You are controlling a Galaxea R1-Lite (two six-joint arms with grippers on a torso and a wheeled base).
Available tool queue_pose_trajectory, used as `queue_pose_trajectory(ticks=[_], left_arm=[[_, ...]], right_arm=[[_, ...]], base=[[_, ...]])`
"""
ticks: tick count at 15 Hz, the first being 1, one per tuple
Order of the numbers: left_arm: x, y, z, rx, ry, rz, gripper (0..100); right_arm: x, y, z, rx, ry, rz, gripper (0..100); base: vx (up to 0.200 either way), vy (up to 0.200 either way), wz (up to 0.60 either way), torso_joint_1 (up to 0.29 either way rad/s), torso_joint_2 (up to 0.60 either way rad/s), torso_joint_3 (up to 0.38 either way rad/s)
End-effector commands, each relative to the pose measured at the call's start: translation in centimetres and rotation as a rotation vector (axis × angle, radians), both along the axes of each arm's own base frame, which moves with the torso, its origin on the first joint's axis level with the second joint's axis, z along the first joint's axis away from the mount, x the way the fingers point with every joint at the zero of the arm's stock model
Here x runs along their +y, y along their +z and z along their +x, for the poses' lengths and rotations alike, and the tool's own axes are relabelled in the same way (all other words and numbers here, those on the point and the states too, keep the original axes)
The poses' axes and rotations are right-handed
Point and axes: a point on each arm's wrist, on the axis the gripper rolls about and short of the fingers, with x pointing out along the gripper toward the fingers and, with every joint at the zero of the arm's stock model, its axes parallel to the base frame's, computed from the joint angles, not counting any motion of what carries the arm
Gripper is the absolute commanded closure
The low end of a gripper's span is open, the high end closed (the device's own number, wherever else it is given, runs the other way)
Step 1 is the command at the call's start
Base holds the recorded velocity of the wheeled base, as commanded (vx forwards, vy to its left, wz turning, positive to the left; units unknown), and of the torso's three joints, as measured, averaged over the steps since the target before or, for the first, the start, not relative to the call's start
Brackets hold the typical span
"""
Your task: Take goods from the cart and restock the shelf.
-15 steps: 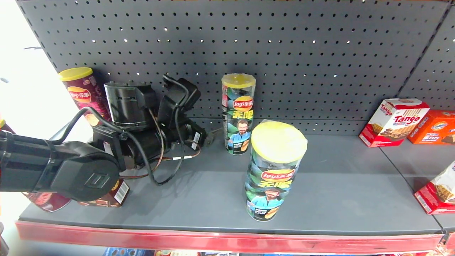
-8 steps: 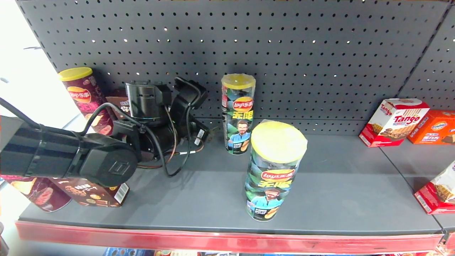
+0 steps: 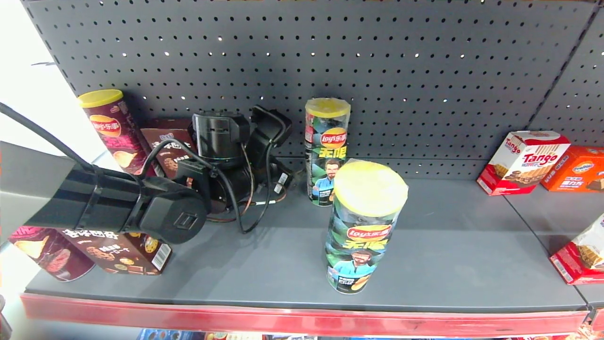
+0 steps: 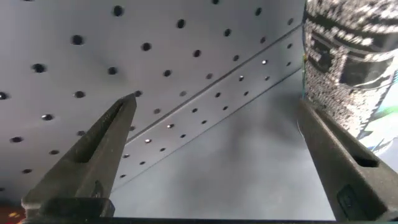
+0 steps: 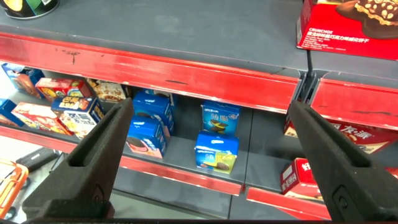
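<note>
Roughly: two tall green yellow-lidded cardboard chip cans (image 3: 363,226) stood mid-frame on grey metal shelf (image 3: 448,245); left gripper (image 4: 217,106) splayed empty beside the rear one, right gripper (image 5: 211,106) splayed empty too, cart runs likely remained.

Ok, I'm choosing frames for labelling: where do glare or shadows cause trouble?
Head view: left of the shelf all is blown out white; light glints through the pegboard holes. Right wrist view: the lower shelf lies in shadow.
</note>
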Motion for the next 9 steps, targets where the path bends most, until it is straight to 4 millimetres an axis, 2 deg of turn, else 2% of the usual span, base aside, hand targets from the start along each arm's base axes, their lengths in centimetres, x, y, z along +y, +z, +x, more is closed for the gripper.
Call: queue_pose_trajectory(ticks=[1,5,9], left_arm=[[-0.2,-0.3,0.2,0.006,-0.003,0.002,0],[-1.3,0.0,0.4,-0.012,-0.023,-0.006,0],[-1.5,0.0,0.3,-0.009,-0.026,-0.004,0]], right_arm=[[0.0,0.0,0.0,0.001,0.001,-0.001,0],[0.0,0.0,0.0,0.001,0.001,-0.001,0],[0.0,0.0,0.0,0.001,0.001,-0.001,0]], base=[[0.0,0.0,0.0,0.0,0.0,0.0],[0.0,0.0,0.0,0.0,0.0,0.0],[0.0,0.0,0.0,0.0,0.0,0.0]])
